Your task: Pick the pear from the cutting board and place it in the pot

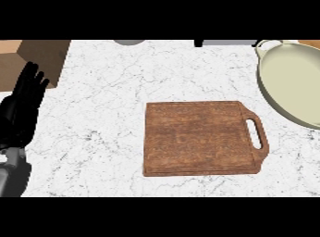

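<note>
Left hand rests left of cutting board, fingers straight, holding nothing. Board bare, no pear visible. Pot right of board, ready to receive.

The counter is seen as white stone — marble-like, veined in grey, smooth and faintly speckled. The cutting board is made of reddish-brown wood, its grain mottled and its finish matt. The pot is given a pale cream coating — enamel-like, smooth, with a soft sheen along the rim. The left hand is finished in matt black
</note>
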`<action>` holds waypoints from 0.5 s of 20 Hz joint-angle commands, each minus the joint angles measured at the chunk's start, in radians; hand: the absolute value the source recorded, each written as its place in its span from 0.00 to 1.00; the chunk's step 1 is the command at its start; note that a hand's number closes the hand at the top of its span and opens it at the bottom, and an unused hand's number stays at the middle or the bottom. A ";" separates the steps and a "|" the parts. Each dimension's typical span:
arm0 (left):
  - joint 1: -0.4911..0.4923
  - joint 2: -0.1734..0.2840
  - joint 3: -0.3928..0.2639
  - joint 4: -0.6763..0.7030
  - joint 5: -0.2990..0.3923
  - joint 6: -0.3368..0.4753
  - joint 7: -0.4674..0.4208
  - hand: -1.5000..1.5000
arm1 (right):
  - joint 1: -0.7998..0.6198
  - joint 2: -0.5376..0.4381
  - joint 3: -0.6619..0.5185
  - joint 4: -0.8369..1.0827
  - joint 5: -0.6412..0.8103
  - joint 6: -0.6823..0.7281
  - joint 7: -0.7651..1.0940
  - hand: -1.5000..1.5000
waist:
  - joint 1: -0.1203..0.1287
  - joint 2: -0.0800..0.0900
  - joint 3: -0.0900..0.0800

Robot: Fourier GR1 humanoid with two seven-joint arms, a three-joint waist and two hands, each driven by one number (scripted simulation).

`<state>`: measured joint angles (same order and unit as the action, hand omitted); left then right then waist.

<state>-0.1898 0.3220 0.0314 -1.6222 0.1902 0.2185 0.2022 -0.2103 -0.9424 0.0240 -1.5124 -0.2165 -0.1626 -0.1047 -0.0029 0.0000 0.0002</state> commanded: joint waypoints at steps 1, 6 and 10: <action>-0.046 -0.031 -0.023 0.028 -0.030 0.014 0.016 0.50 | -0.121 0.107 0.006 0.215 0.038 0.033 -0.094 1.00 | 0.019 0.005 0.001; -0.044 -0.022 -0.020 0.007 -0.011 -0.009 0.010 0.50 | -0.151 0.023 0.060 0.354 0.380 -0.229 -0.115 1.00 | 0.047 0.013 0.001; -0.081 -0.038 -0.012 0.081 -0.021 -0.019 -0.034 0.50 | -0.325 0.124 0.110 0.593 0.478 -0.242 -0.154 1.00 | 0.044 0.014 0.001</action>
<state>-0.2299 0.2841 0.0028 -1.5966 0.1668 0.2157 0.1898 -0.4067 -0.8900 0.0911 -1.1026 0.1490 -0.3558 -0.2278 0.0372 0.0115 0.0009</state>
